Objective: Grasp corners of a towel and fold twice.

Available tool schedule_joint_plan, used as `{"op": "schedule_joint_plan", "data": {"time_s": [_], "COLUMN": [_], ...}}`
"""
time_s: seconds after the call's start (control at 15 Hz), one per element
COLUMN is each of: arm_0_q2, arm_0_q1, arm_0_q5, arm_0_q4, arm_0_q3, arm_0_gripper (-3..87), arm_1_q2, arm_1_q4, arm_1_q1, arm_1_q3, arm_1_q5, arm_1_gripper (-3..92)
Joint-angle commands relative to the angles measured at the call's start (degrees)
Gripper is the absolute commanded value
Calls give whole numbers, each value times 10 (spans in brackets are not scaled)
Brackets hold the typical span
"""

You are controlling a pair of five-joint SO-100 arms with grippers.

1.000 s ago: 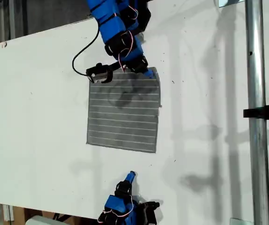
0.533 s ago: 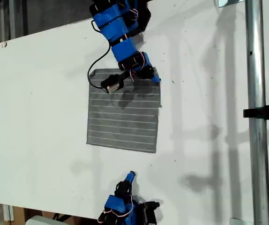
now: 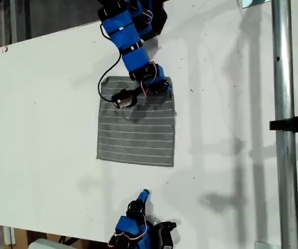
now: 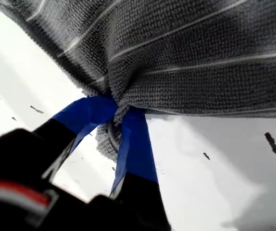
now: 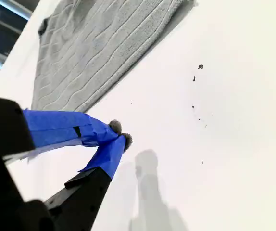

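my first gripper (image 4: 119, 113) has its blue jaws pinched shut on a bunched corner (image 4: 110, 139) of the towel (image 4: 186, 53), the grey striped cloth puckered right between the tips and a small tuft hanging just behind them. in the exterior view the same gripper (image 3: 162, 85) sits over the towel's (image 3: 136, 129) far edge, and compared with a second ago the arm has come down and gripped that corner, and the towel's outline at the exterior view's right has pulled in slightly. the rest of the towel lies flat on the white desk (image 3: 45, 119), ahead of and below the jaws.

that shift reads as the grasp before the first fold, with the gripped corner not yet being drawn across the cloth toward the near edge; the fold has not begun and the towel is not yet doubled.

my second gripper (image 5: 118, 134) has its jaws closed on nothing, tips touching above bare desk, with the towel (image 5: 99, 53) well ahead of them and apart. in the exterior view it (image 3: 144, 196) has not moved, parked near the desk's near edge, clear of the cloth.
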Motion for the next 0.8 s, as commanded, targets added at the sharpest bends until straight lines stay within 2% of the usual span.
{"op": "schedule_joint_plan", "data": {"time_s": [0.0, 0.07, 0.2, 0.4, 0.67, 0.73], "arm_0_q2": [-2, -40, -310, -669, -1010, -1053], "arm_0_q1": [-18, -28, -26, 19, 77, 82], "arm_0_q5": [5, 18, 42, 124, 201, 200], "arm_0_q4": [-12, -18, -11, 26, 89, 108], "arm_0_q3": [-82, -145, -330, -591, -830, -877], "arm_0_gripper": [-30, -30, -31, -31, -29, 120], "arm_1_q2": [6, 6, 6, 12, 15, 15], "arm_1_q4": [-17, -17, -20, -19, -20, -21], "arm_1_q1": [4, 3, 4, 7, 9, 9], "arm_1_q3": [0, 0, 0, 0, 0, 0], "arm_1_q5": [-8, -8, -8, -8, -3, -3], "arm_1_gripper": [-2, -2, -2, -2, -2, -2]}}
